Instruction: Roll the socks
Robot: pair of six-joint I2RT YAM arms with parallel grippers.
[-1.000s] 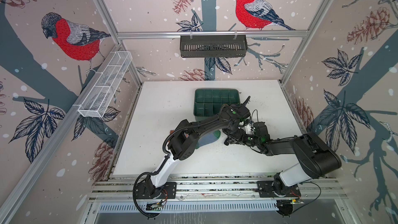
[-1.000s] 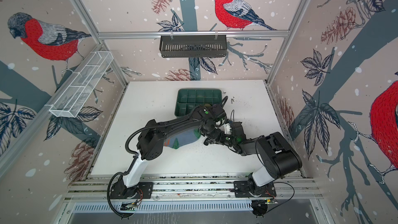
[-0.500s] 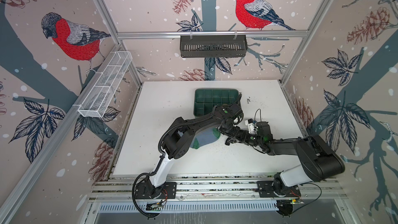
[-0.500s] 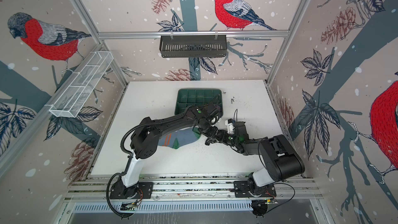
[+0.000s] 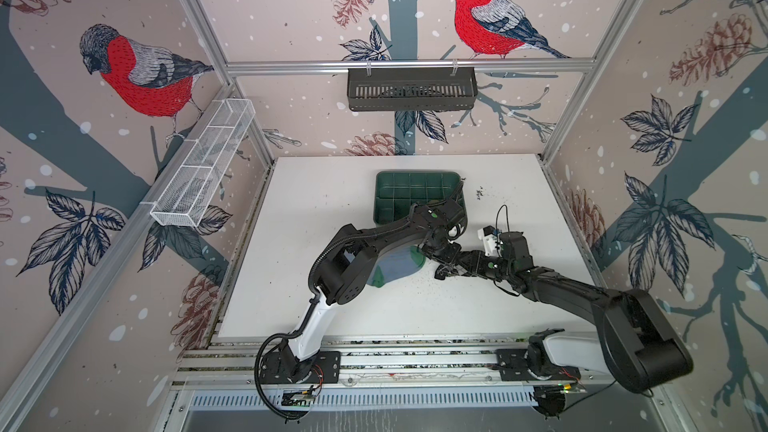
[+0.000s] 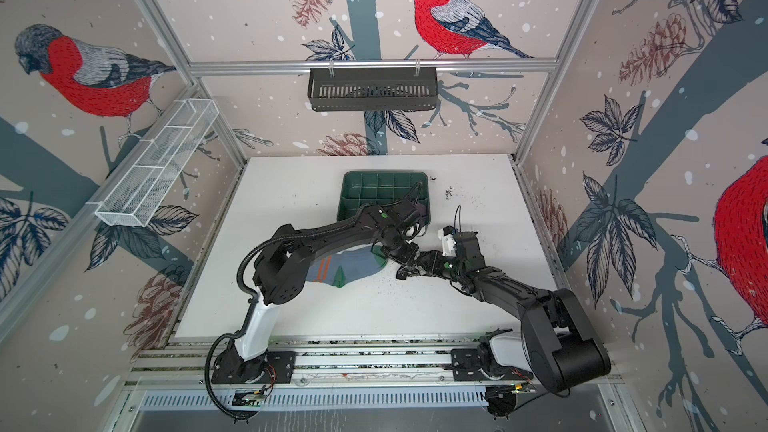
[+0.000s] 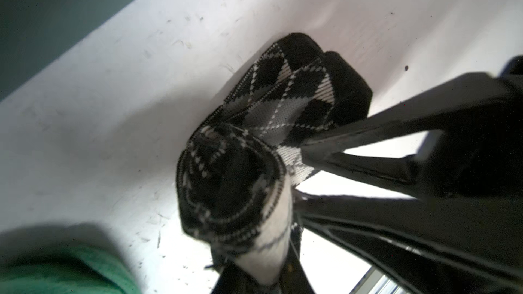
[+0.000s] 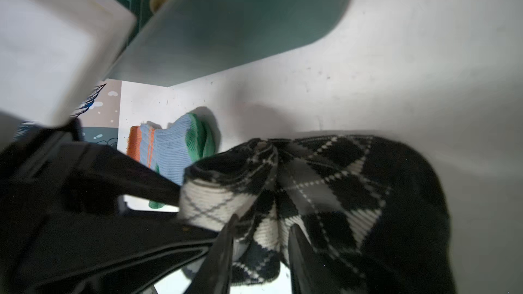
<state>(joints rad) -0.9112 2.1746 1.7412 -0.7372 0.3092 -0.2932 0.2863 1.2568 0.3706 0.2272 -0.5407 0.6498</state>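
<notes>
Roughly at the middle of the white table (image 5: 316, 209), the argyle sock (image 7: 249, 165) sits between both grippers. One end is held up in an open loop and its black end trails loose. The left gripper (image 7: 298, 173) has its fingers clamped on a white patch of that sock beside the loop. The right gripper (image 8: 260, 250) has its fingers apart with a fold of the argyle between them; whether they press on it I cannot tell. Just beside it, toward the table's left edge, the light blue sock (image 6: 353, 268) lies flat and unrolled, partly under the left arm. A green compartment tray (image 5: 380, 201) stands behind them, toward the back edge.
</notes>
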